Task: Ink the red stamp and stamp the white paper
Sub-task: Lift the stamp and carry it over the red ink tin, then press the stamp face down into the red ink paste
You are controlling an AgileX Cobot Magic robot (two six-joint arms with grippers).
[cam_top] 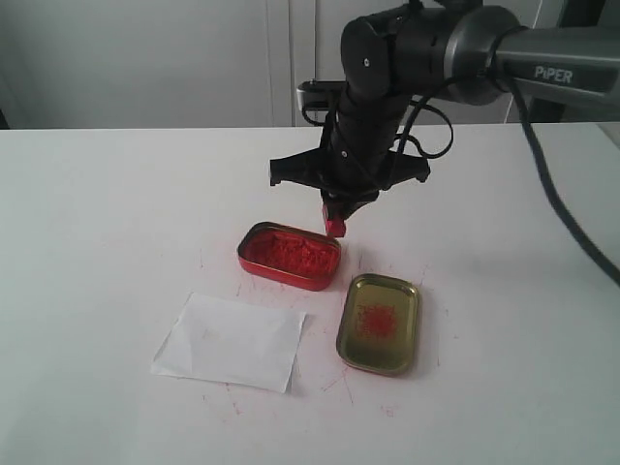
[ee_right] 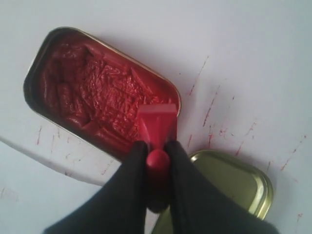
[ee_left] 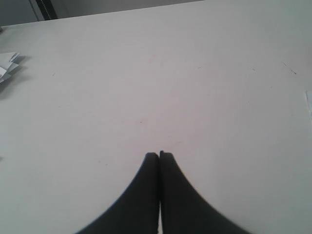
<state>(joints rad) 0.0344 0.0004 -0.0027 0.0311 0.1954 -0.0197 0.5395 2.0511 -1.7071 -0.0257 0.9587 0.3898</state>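
Observation:
My right gripper [cam_top: 336,215] is shut on the red stamp [cam_top: 335,227], holding it by its round handle [ee_right: 158,158] with the square base [ee_right: 157,122] pointing down. The stamp hangs just above the right end of the red rectangular tin of ink paste [cam_top: 289,255], over its rim [ee_right: 173,95]. The white paper [cam_top: 231,341] lies flat on the table in front of the tin, to the left. My left gripper [ee_left: 159,154] is shut with nothing in it, over bare tabletop; it is out of the exterior view.
The gold tin lid [cam_top: 379,323] with red smears lies to the right of the paper, and shows under my right fingers [ee_right: 234,183]. Red ink streaks [ee_right: 212,105] mark the white table around the tins. Some folded white paper [ee_left: 7,66] lies at the left wrist view's edge.

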